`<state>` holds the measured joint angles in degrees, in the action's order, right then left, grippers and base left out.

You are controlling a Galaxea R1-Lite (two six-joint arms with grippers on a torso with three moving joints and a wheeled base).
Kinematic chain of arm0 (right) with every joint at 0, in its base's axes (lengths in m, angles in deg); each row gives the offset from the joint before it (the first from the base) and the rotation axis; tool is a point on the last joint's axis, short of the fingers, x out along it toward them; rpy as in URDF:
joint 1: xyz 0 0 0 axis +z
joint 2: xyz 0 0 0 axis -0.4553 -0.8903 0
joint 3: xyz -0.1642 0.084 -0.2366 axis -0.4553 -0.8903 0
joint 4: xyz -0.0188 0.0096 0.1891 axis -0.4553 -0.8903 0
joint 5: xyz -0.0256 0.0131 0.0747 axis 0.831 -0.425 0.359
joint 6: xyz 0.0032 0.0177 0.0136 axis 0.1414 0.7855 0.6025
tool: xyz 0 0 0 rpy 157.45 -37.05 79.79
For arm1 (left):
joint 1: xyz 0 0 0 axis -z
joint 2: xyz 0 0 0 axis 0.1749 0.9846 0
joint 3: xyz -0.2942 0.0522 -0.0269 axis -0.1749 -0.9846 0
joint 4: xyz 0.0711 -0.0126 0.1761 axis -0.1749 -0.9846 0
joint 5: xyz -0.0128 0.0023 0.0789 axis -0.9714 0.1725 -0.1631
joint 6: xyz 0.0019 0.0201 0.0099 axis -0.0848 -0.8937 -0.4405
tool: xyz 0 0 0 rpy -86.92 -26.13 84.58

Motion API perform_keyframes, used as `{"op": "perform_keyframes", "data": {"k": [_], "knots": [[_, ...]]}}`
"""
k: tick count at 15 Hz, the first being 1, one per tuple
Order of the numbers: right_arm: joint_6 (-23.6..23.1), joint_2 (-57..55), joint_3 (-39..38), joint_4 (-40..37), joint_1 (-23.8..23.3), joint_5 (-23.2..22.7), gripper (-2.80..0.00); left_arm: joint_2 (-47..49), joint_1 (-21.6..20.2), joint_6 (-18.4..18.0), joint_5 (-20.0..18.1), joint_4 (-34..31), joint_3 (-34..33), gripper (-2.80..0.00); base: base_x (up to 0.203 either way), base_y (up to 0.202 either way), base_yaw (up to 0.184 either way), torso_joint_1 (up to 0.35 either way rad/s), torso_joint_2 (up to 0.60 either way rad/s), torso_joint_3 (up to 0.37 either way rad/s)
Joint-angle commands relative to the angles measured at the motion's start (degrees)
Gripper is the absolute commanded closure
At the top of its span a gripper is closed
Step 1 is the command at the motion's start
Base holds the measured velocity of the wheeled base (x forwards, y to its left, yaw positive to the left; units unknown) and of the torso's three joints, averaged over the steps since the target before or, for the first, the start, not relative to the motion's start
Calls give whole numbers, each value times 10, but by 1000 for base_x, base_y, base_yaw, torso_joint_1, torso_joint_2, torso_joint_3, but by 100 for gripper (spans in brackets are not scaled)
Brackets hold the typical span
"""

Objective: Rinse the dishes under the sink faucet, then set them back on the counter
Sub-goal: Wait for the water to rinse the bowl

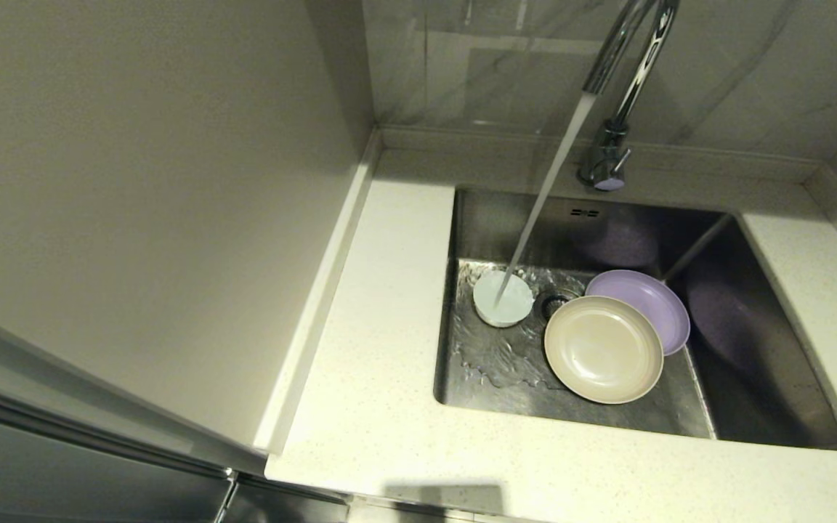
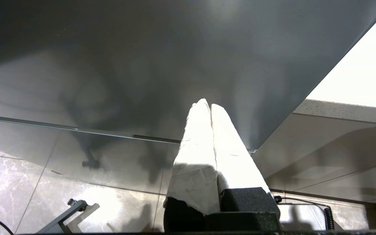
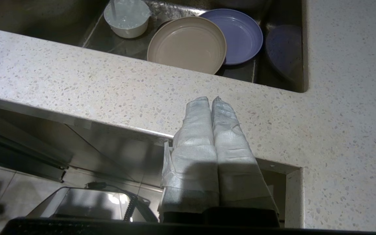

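Observation:
Water runs from the chrome faucet into the small white bowl on the floor of the steel sink. The beige plate lies beside the bowl, overlapping the lilac plate behind it. All three also show in the right wrist view: bowl, beige plate, lilac plate. My right gripper is shut and empty, over the front edge of the speckled counter. My left gripper is shut and empty, low beside a dark cabinet panel. Neither gripper shows in the head view.
The drain strainer sits between bowl and plates. Counter surrounds the sink, with a raised rim along a tall beige panel on the left. Grey marbled tile wall stands behind the faucet. Floor tiles and a coiled cable lie below.

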<state>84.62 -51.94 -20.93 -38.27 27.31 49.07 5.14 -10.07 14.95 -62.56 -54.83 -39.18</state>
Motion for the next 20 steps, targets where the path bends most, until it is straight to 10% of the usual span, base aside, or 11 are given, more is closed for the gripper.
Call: {"op": "perform_keyframes", "data": {"k": [1,20], "knots": [[0,-1,0,0,0,0,0,-1,0,0,0,0,0,0,0,0,0,0,0,0],[1,-1,0,0,0,-1,0,-1,0,0,0,0,0,0,0,0,0,0,0,0]]}}
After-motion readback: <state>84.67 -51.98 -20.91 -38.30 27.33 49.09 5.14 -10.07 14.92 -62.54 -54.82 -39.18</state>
